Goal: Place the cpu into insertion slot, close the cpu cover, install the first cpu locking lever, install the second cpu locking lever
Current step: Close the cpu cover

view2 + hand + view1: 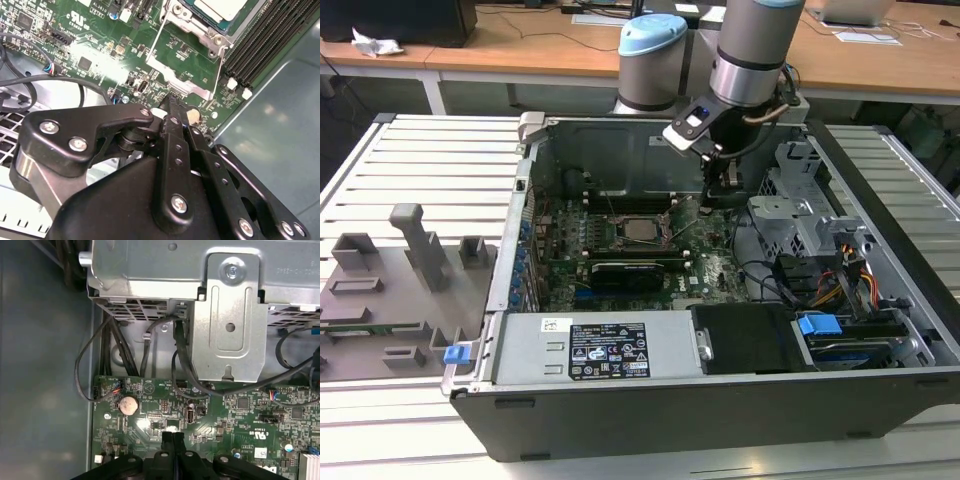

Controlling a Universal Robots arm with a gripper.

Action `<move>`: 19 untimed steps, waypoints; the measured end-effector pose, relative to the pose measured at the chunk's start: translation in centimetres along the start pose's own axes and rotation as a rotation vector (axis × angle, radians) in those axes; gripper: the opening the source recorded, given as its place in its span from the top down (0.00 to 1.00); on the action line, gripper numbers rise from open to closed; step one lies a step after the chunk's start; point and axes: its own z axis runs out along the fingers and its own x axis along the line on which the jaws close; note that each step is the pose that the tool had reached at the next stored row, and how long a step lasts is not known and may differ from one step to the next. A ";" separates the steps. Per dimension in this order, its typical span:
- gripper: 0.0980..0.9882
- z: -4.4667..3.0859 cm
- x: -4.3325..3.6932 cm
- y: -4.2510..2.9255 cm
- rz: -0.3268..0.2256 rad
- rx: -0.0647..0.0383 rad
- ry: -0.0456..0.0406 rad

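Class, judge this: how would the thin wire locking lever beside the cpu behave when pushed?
The locking lever is a thin bare wire rod, so it probably flexes and springs back. Its smooth round metal looks apt to slip off the narrow tips of the gripper. It is likely very light.

Count on inspection:

- We record one open dark grey metal computer case (720, 420).
- It holds one green printed motherboard (712, 268).
- On the board we count one square silver-topped cpu (642, 228) and one metal-rimmed square insertion slot (202, 31).
- We also count one thin grey metal cpu cover frame (187, 89), one long black expansion card (625, 272) and one round silver coin battery (127, 404).
- We count two small white plastic latch tabs (231, 83) in the second wrist view.
- We count two bright blue plastic clips (818, 325) in the exterior view.
- We note one grey robot arm with light blue caps (750, 60).
- We note one black metal gripper (172, 436).
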 end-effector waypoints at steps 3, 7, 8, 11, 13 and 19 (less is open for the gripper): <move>0.99 0.30 -0.01 0.01 0.000 0.000 -0.0004; 0.99 0.59 -0.31 -0.07 0.000 0.000 -0.0006; 0.99 0.60 -0.37 -0.09 0.000 0.000 -0.0006; 0.99 0.62 -0.51 -0.24 0.000 0.000 -0.0004; 0.99 0.62 -0.55 -0.46 0.000 0.000 -0.0005; 0.99 0.64 -0.55 -1.23 0.000 0.000 -0.0005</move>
